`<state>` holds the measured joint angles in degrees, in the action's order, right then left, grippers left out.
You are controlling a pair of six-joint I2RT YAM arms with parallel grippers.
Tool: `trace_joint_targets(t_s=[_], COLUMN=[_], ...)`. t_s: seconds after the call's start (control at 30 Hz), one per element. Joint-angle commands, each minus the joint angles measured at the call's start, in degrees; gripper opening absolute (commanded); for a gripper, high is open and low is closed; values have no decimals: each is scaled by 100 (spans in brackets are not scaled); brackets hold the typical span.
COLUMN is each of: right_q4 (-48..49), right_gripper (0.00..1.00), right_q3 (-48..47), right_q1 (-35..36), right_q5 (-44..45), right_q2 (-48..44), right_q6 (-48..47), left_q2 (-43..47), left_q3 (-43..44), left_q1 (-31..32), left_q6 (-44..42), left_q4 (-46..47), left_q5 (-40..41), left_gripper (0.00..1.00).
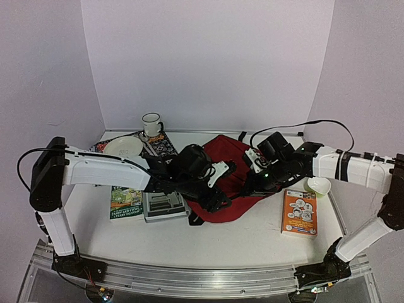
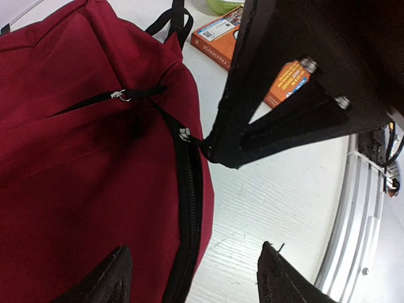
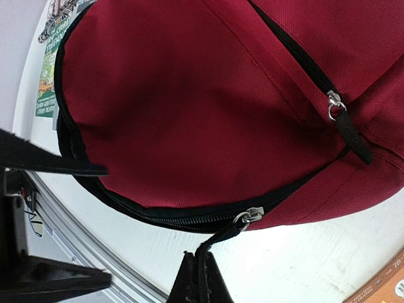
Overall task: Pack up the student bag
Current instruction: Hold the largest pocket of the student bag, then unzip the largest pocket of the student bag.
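Red bag (image 1: 222, 151) lies at the middle of the tabletop (image 1: 252, 243). Right pincer (image 3: 199, 284) is pinched shut on the zipper pull (image 3: 221, 237) at the bag's near right edge. Left pincer (image 2: 196, 252) hangs open and empty just to its left, over the zipper track (image 2: 188, 189).

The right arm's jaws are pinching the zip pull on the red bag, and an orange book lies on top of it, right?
No: the orange book lies on the table beside the red bag, not on it, as the top view shows. The rest holds.
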<state>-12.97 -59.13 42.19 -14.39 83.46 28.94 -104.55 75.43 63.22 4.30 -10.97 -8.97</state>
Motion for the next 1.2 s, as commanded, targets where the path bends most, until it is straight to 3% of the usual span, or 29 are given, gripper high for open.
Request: trace_joint_targets(t_s=[0.0,0.17,0.33,0.53,0.77,1.17], right_q4=[-206,-206,-197,-197,-357,-913], right_gripper=[0,0,0,0,0,0], right_q3=[-176,-129,-125,-192,-295,-197], right_q1=[60,61,61,58,-14,-1118], right_q5=[-151,-172,-166,70,537,1185], right_q2=[110,149,197,271,397,972], right_q6=[37,56,39,6,-104,-710], left_q2=[-364,-734,-756,-611,-324,163], left_q3=[601,772,464,-73,-617,-1491], left_q1=[-3,8,24,53,93,169], left_q6=[-687,-868,-880,-889,-917,-793], left_q4=[144,350,734,1158,1497,1812], left_q5=[207,303,98,53,-47,258], left_gripper=[66,54,26,2,0,0])
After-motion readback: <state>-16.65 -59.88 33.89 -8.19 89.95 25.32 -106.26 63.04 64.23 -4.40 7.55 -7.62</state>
